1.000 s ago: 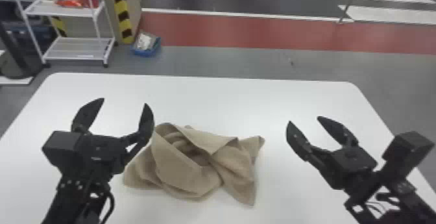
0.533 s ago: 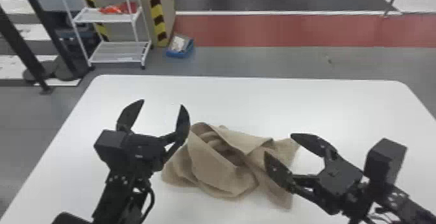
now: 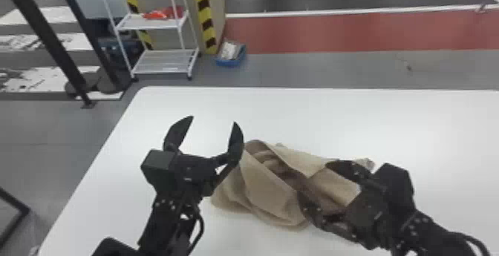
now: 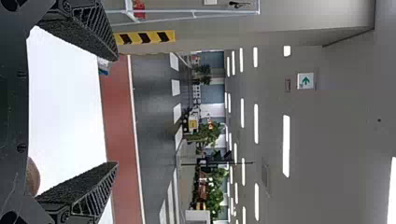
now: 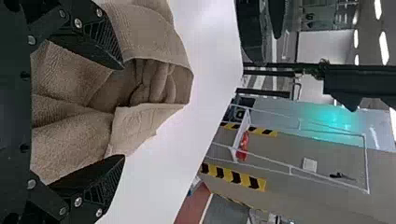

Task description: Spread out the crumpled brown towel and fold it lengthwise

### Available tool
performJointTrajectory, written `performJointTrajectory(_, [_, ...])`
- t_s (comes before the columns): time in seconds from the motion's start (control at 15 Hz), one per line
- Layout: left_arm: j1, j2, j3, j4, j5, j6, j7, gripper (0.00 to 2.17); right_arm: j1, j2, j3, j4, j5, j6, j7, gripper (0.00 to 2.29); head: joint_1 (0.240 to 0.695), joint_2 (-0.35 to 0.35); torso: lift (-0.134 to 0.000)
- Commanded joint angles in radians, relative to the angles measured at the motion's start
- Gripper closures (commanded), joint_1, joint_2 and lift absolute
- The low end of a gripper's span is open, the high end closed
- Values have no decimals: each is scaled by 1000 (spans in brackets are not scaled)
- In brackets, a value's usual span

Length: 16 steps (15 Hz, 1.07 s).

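The crumpled brown towel [image 3: 274, 196] lies bunched on the white table [image 3: 111, 184]. At its left edge is my left gripper [image 3: 211, 125], open, its right-hand finger overlapping the towel's edge from the head camera. Over the towel's right part hangs my right gripper [image 3: 315, 184], also open. In the left wrist view my left gripper [image 4: 112, 112] has nothing between its fingers, and a bit of towel [image 4: 32, 177] shows near one finger. In the right wrist view the towel's folds [image 5: 74, 121] spread behind the spread fingers of my right gripper [image 5: 122, 112].
Beyond the table's far edge stand a white wire shelf [image 3: 165, 60] and a blue bin [image 3: 231, 54] on the floor. A black post stand [image 3: 48, 40] is at the far left. Bare table surface lies behind the towel.
My right gripper has moved left, from beside the towel to over its right part. The head view has turned, shifting the table, towel and left arm rightward. My left gripper remains open beside the towel.
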Motion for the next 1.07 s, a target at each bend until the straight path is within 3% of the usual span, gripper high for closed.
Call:
performJointTrajectory(0.0, [5, 8, 0, 1, 7, -19, 0, 97, -55, 4, 47, 71, 42, 14, 1, 252, 695, 145, -124])
performJointTrajectory(0.33, [28, 32, 14, 3, 37, -78, 2, 97, -102, 10, 114, 114, 134, 75, -105, 265, 695, 180, -124])
performJointTrajectory(0.4, [29, 34, 18, 3, 39, -81, 2, 97, -109, 12, 121, 114, 145, 106, -117, 370, 695, 181, -124])
performJointTrajectory(0.47, [31, 35, 21, 1, 43, -84, 2, 97, -112, 12, 122, 111, 146, 139, -117, 664, 695, 179, -124])
performJointTrajectory(0.6, [31, 35, 23, 1, 43, -87, 2, 97, -113, 13, 118, 108, 146, 179, -140, 1676, 695, 178, -124])
performJointTrajectory(0.73, [31, 35, 24, 3, 43, -87, 2, 97, -112, 12, 105, 75, 137, 173, -142, 1899, 695, 172, -124])
performJointTrajectory(1.0, [31, 35, 26, 6, 43, -87, 2, 97, -75, 10, 79, -32, 114, 155, -143, 1929, 695, 159, -124])
